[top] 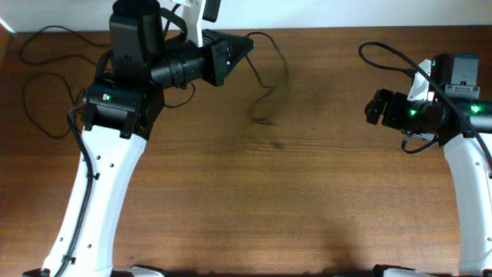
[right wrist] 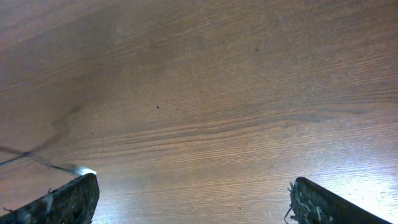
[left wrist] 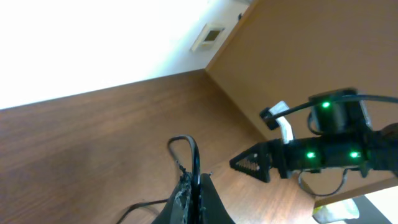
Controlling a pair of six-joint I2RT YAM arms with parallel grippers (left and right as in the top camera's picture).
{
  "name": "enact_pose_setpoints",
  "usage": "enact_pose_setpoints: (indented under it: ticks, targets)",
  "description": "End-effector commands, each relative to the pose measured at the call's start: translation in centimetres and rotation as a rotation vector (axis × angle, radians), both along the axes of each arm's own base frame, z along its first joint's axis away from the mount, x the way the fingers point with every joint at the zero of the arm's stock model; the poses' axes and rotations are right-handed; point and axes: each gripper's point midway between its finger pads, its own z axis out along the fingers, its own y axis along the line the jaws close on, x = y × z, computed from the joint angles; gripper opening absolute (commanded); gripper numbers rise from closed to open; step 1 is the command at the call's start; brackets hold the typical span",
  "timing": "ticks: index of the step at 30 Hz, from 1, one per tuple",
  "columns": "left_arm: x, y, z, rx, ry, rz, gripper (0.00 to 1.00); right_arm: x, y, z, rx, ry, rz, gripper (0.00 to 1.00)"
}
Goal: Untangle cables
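Above the brown wooden surface (top: 254, 200), we observe the left claw (left wrist: 193, 179) clamped shut on one thin black cable (left wrist: 195, 155); the right claw (right wrist: 193, 199) stands wide, empty.

Looks like a robotics lab bench. Evidence:
- Two white arms with black joints, left arm (top: 96, 192) and right arm (top: 470, 177), both based along one edge of the same wood-grain table (top: 307, 200).
- Green status LEDs (top: 107, 97) are lit on both arms.
- Thick black wiring (top: 384, 52) runs exposed to the arms, not dressed or ducted.
- One thin cable (top: 261, 98) hangs from the left gripper above the tabletop, like a test piece.
- Plain surroundings: a white wall (left wrist: 93, 43) with a small wall plate (left wrist: 210, 36), and a flat brown panel (left wrist: 323, 43) beside it.
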Motion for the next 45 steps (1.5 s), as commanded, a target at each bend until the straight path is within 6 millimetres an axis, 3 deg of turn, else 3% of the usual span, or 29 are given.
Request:
enact_pose_setpoints:
  ticks: [1,12,17,23,32,40,45]
  targets:
    - [-0.1,0.7,0.6,0.030,-0.039,0.019,0.00,0.3,-0.1,0.1,0.016,0.001,-0.028,0.99]
    - [-0.8,0.9,-1.0,0.101,-0.016,0.016,0.00,0.2,0.0,-0.2,0.022,0.008,-0.024,0.99]
    - [-0.5,7.0,-4.7,0.351,0.093,0.339,0.00,0.2,0.0,-0.1,0.022,0.005,-0.024,0.99]
    - [-2.6,12.6,-6.0,0.548,0.154,0.568,0.00,0.3,0.0,-0.1,0.022,0.005,-0.024,0.99]
    - [-5.2,22.8,-8.5,0.766,0.335,0.864,0.00,0.4,0.0,0.0,0.021,-0.002,-0.024,0.98]
    - [-6.3,27.7,-8.2,0.857,0.374,1.037,0.00,0.6,-0.1,0.0,0.020,-0.009,-0.024,0.98]
    - [-6.6,31.3,-9.2,0.863,0.453,1.128,0.00,0.5,0.0,0.0,0.020,-0.009,-0.023,0.98]
